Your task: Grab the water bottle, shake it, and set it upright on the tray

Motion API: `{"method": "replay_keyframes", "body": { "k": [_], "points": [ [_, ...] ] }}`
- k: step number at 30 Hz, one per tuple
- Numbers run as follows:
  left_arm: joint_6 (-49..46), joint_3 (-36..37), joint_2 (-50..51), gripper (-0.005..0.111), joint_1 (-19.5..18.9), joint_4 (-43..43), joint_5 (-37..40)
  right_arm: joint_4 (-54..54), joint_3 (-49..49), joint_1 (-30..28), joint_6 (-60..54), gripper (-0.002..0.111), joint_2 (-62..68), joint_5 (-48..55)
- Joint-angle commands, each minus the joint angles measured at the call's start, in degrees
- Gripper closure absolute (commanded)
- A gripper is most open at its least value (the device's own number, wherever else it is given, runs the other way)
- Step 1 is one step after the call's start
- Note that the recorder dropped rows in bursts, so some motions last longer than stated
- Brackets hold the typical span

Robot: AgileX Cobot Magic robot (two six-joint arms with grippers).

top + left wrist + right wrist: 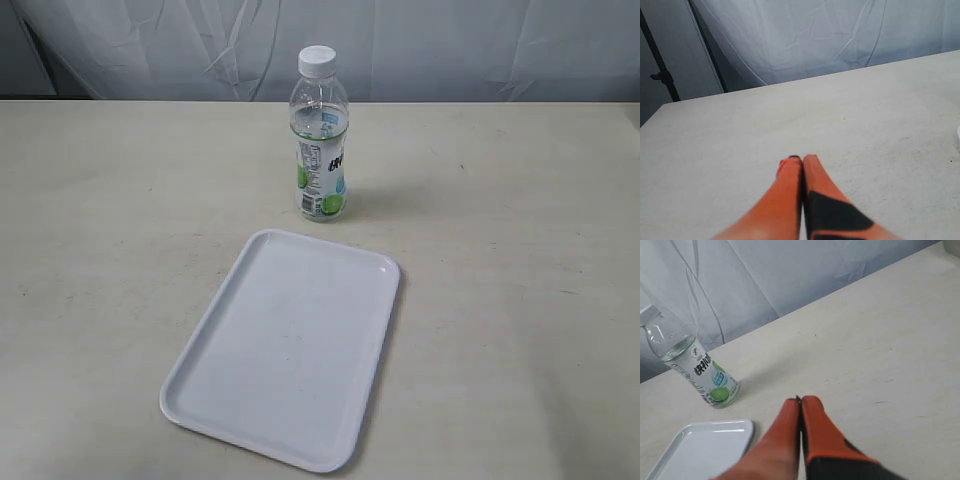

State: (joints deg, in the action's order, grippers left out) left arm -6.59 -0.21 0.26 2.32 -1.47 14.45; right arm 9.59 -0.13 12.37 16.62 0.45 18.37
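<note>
Clear plastic water bottle (321, 140) stands near flat round-cornered tray (285, 345); both orange jaws pressed together.

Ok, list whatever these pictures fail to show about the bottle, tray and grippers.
- Water bottle: label's small print too small to read, exterior view.
- Tray: cut off by the frame edge and the right gripper, right wrist view.
- Left gripper: like the right, outside the exterior view.
</note>
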Motion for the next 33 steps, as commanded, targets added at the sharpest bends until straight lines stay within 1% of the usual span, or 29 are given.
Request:
{"method": "replay_keyframes", "body": {
  "k": [1,7,9,12,14,15,16,17,18,19,20,21,22,23,24,26,28,29,30,31,33],
  "points": [
    [0.0,0.2,-0.3,0.106,0.0,-0.1,-0.8,-0.5,0.1,-0.2,-0.4,0.105,-0.4,0.0],
    [0.0,0.2,-0.3,0.106,0.0,-0.1,-0.8,0.5,0.1,-0.2,0.1,0.105,-0.4,-2.4],
    [0.0,0.2,-0.3,0.106,0.0,-0.1,-0.8,4.0,0.1,-0.2,0.5,0.105,-0.4,-5.3],
    [0.0,0.2,-0.3,0.106,0.0,-0.1,-0.8,14.3,0.1,-0.2,0.9,0.105,-0.4,-11.8],
    [0.0,0.2,-0.3,0.106,0.0,-0.1,-0.8,25.0,0.1,-0.2,1.2,0.105,-0.4,-15.8],
    [0.0,0.2,-0.3,0.106,0.0,-0.1,-0.8,32.4,0.1,-0.2,1.2,0.105,-0.4,-18.4],
    [0.0,0.2,-0.3,0.106,0.0,-0.1,-0.8,36.6,0.1,-0.2,1.2,0.105,-0.4,-19.3],
    [0.0,0.2,-0.3,0.106,0.0,-0.1,-0.8,43.2,0.0,-0.2,1.4,0.105,-0.4,-17.0],
    [0.0,0.2,-0.3,0.106,0.0,-0.1,-0.8,45.8,-0.8,-0.2,1.4,0.106,-0.4,-14.1],
    [0.0,0.2,-0.3,0.106,0.0,-0.1,-0.8,47.5,-4.0,-0.2,-1.5,0.109,-0.4,-4.6],
    [0.0,0.2,-0.3,0.106,0.0,-0.1,-0.8,47.5,-5.9,-0.2,-6.5,0.109,-0.4,-0.8],
    [0.0,0.2,-0.3,0.106,0.0,-0.1,-0.8,48.0,-9.8,-0.2,-16.9,0.109,-0.4,2.3],
    [0.0,0.2,-0.3,0.106,0.0,-0.1,-0.8,48.4,-12.7,-0.2,-27.5,0.109,-0.4,3.2],
    [0.0,0.2,-0.3,0.106,0.0,-0.1,-0.8,48.5,-17.1,-0.3,-37.4,0.109,-0.4,1.9],
    [0.0,0.2,-0.3,0.106,0.0,-0.1,-0.8,48.5,-20.0,-0.3,-40.7,0.109,0.9,-0.6],
    [0.0,0.2,-0.3,0.106,0.0,-0.1,-0.8,47.7,-22.9,-0.3,-44.6,0.109,7.9,-5.8],
    [0.0,0.2,-0.3,0.106,0.0,-0.1,-0.8,47.7,-23.3,-0.3,-45.4,0.109,20.8,-10.1],
    [0.0,0.2,-0.3,0.106,0.0,-0.1,-0.8,47.6,-23.9,-0.2,-45.5,0.109,27.2,-9.4],
    [0.0,0.2,-0.3,0.106,0.0,-0.1,-0.8,47.6,-25.7,-0.2,-45.7,0.109,36.0,-6.3],
    [0.0,0.2,-0.3,0.106,0.0,-0.1,-0.8,47.6,-27.0,-0.2,-46.8,0.109,40.4,-3.6],
    [0.0,0.2,-0.3,0.106,0.0,-0.1,-0.8,47.6,-31.5,-0.2,-53.8,0.109,51.5,2.8]
  ]
}}
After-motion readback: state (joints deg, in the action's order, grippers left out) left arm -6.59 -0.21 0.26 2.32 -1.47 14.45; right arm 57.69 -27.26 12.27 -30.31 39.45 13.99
